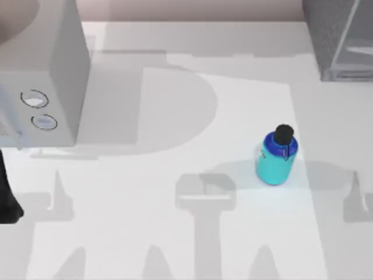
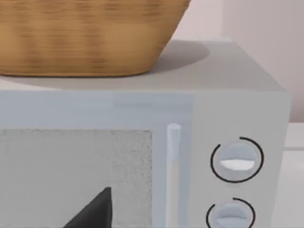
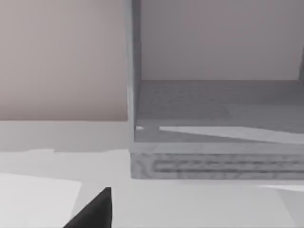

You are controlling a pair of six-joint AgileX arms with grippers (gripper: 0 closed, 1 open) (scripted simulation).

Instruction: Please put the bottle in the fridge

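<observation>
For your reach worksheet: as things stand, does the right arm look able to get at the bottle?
Probably yes: the bottle stands upright in the open, right of the table's middle, with nothing beside or over it.

Overhead camera above table point(image 1: 192, 116); wrist cameras close, facing microwave point(image 2: 190, 114) and fridge point(image 3: 213, 156).

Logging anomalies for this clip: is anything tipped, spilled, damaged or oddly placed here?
Nothing stands out. The bottle stands upright on the table, capped, toward the right, apart from everything. The fridge sits at the far right corner. A basket rests squarely on the microwave at left. No spills or damage.
</observation>
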